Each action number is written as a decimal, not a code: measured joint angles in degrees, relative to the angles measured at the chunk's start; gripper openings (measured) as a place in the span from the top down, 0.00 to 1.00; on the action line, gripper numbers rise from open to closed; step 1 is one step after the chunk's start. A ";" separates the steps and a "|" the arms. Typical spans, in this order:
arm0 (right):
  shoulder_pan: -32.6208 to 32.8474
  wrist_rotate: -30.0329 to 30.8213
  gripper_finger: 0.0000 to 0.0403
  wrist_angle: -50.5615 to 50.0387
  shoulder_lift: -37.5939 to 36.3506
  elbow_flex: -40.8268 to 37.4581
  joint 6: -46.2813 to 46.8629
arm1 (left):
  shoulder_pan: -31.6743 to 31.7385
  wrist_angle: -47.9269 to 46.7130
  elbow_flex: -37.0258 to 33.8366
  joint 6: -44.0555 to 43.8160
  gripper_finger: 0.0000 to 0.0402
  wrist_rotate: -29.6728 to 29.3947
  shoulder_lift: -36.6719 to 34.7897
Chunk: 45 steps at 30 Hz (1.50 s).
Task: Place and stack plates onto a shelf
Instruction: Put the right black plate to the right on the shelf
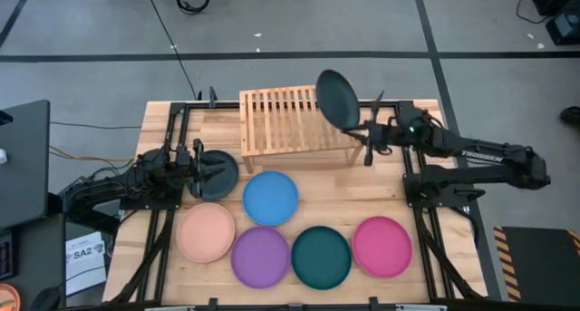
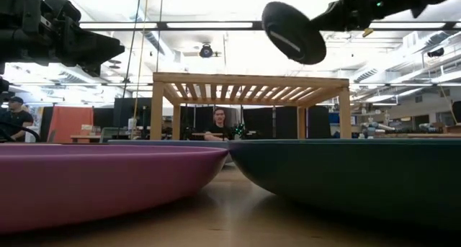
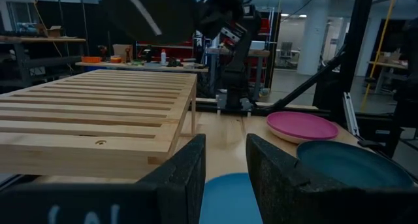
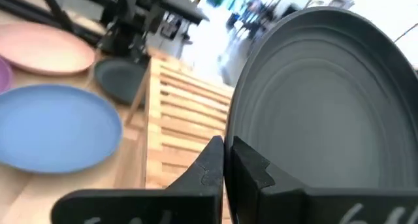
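My right gripper (image 1: 362, 130) is shut on a charcoal plate (image 1: 337, 100), which hangs in the air over the right end of the slatted bamboo shelf (image 1: 288, 121). My left gripper (image 1: 201, 169) hovers, slightly open, over a second charcoal plate (image 1: 220, 173) that lies flat on the table left of the shelf. In the left wrist view nothing sits between its fingers (image 3: 225, 142). The blue (image 1: 270, 198), peach (image 1: 206, 231), purple (image 1: 260, 256), dark teal (image 1: 321, 257) and magenta (image 1: 381, 246) plates lie flat on the near half of the table. My right gripper (image 4: 226, 145) pinches the charcoal plate's rim (image 4: 243, 129) between its two fingers, at the edge nearest the arm. The fingers come about level from the table's right side. The plate (image 2: 293, 32) is lifted clear of the shelf and sits tilted.
The shelf top (image 3: 98, 116) is bare slats. It stands at the table's far edge, with the table frame rails (image 1: 172, 121) on either side. Beyond the table there is a workshop, with a person seated (image 2: 220, 124) behind the shelf.
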 joint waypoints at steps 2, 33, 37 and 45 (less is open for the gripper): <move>-2.38 -2.78 0.96 -3.21 2.68 2.55 -0.09 | 0.00 0.00 -0.01 0.00 0.71 -0.56 0.00; -7.54 -1.55 0.95 -23.08 19.08 14.65 -6.44 | 0.02 0.00 -0.02 -0.02 0.71 -2.09 0.00; -7.54 -1.50 0.95 -23.06 19.19 14.65 -6.38 | 0.02 -0.01 -0.02 -0.02 0.71 -2.09 0.00; -7.54 -1.49 0.89 -23.13 19.21 14.65 -6.23 | 0.02 -0.01 -0.01 -0.02 0.71 -2.09 0.00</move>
